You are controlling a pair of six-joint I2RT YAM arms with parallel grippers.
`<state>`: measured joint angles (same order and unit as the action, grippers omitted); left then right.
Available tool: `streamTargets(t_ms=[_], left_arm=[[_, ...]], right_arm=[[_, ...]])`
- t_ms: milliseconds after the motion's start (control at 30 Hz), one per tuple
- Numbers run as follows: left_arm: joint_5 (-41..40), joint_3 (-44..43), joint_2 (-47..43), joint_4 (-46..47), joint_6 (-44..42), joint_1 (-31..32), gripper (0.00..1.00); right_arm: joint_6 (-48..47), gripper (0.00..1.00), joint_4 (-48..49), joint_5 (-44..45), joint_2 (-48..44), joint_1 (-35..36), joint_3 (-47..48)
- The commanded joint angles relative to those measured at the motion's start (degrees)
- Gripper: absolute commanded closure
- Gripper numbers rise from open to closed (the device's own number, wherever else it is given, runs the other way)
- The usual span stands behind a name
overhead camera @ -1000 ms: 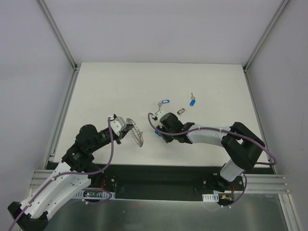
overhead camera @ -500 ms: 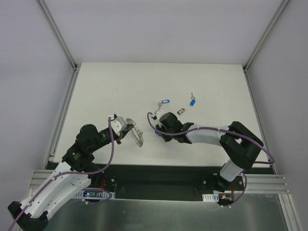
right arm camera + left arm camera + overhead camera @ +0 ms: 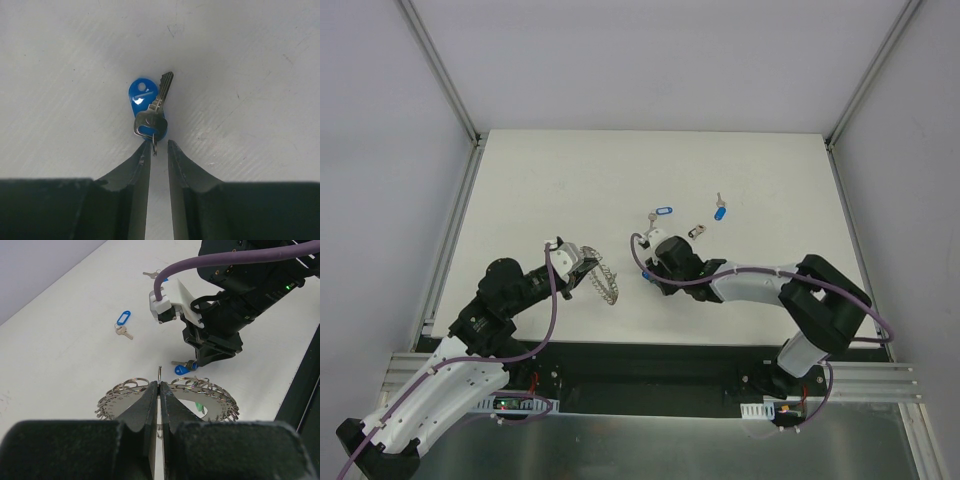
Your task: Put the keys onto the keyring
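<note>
While left claw (image 3: 159, 386) stays pinching the keyring (image 3: 212, 396), right claw (image 3: 159, 144) — narrowly spread — has shifted beside a key (image 3: 148, 120).

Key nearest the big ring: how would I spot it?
On the white table, find the right arm's black gripper, near the large grey toothed metal keyring. At its tips lies a small silver key with a blue oval plastic tag; the other keys lie farther back.

The left arm (image 3: 470, 340) reaches forward and inward. The left tool (image 3: 159, 390) has both fingers pressed flat together, pinching the rim of the keyring (image 3: 117, 402). The right arm (image 3: 755, 282) stretches low across to the left with its wrist bent down. The right tool (image 3: 159, 146) points downward, its fingers narrowly parted.
</note>
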<state>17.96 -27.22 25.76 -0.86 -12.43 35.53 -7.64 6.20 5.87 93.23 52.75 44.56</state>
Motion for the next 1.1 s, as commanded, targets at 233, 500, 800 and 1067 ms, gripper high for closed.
streamTargets(t_ms=[233, 500, 800, 1067], left_arm=[[0.9, -1.1, -0.8, 2.8, 0.8, -0.5, 1.00], [0.5, -1.0, -1.0, 2.8, 0.7, -0.5, 1.00], [0.7, -1.0, -1.1, 2.8, 0.7, -0.5, 1.00], [0.8, -1.0, -0.7, 2.8, 0.6, -0.5, 1.00]], right_arm=[[4.2, 0.76, 3.4, 2.3, -3.8, 1.1, -7.3], [4.2, 0.76, 6.4, 2.6, -1.8, 1.4, -7.7], [4.2, 0.83, 6.5, 3.6, -2.5, 1.6, -8.3], [3.3, 0.84, 7.8, 2.6, -1.5, 1.7, -8.0]])
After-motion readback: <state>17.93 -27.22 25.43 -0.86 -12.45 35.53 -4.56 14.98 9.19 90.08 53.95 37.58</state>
